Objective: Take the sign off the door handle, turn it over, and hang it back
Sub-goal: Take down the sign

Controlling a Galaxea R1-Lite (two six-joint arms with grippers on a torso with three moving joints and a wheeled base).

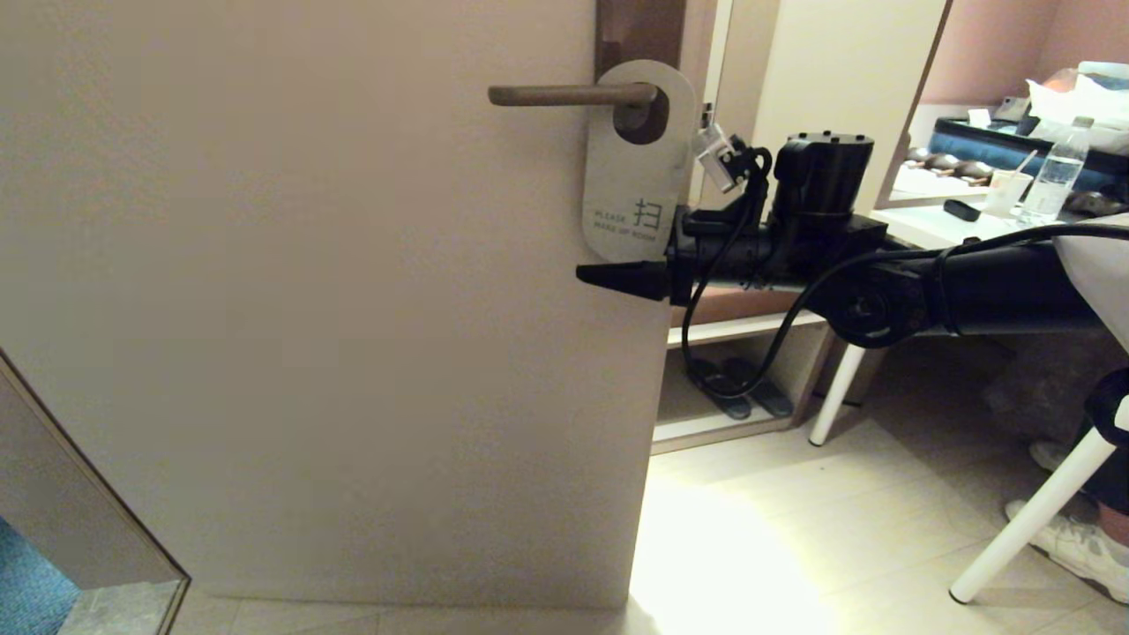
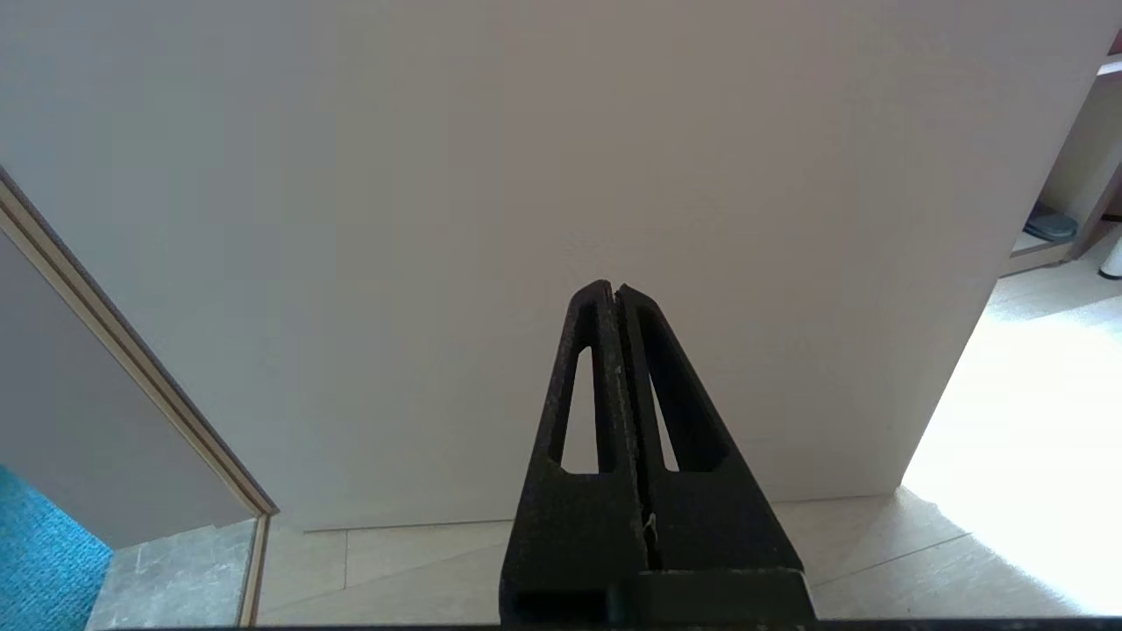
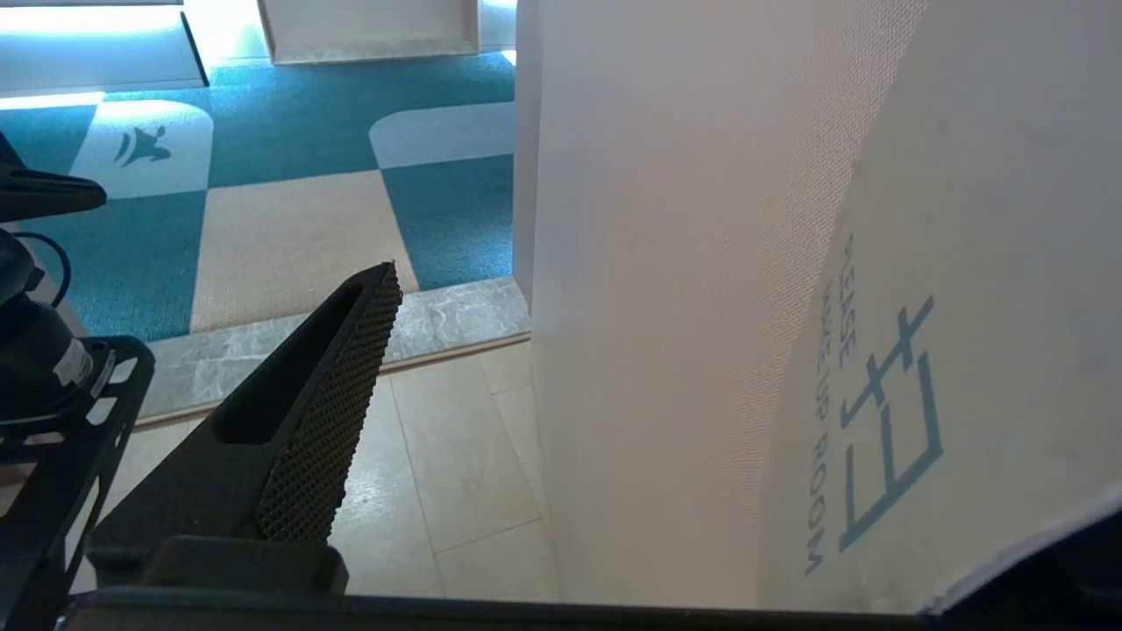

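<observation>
Up in the head view, the sign (image 1: 637, 163) hangs by its round hole from the door handle (image 1: 573, 94) in the upper middle of the frame, off-white "PLEASE MAKE UP ROOM" face outward, long axis vertical. The right gripper (image 1: 617, 275) reaches in from the right, level, its tip by the sign's lower edge, so the card's lower end lies between the fingers. The left arm is not seen here, so the right arm is plainly the nearer.

Next, the left wrist view: the left gripper (image 2: 614, 294) sits in the lower middle with its jaws pressed together on nothing, facing the bare door (image 2: 526, 175); neither sign nor handle appears.

Lastly, the right wrist view: one textured finger (image 3: 333, 412) stands at lower left, well apart from the sign (image 3: 964, 350) filling the right side, so the jaws are spread and grasp nothing. Judging from this, the card's lower end lies between the fingers, ready for a pinch.
</observation>
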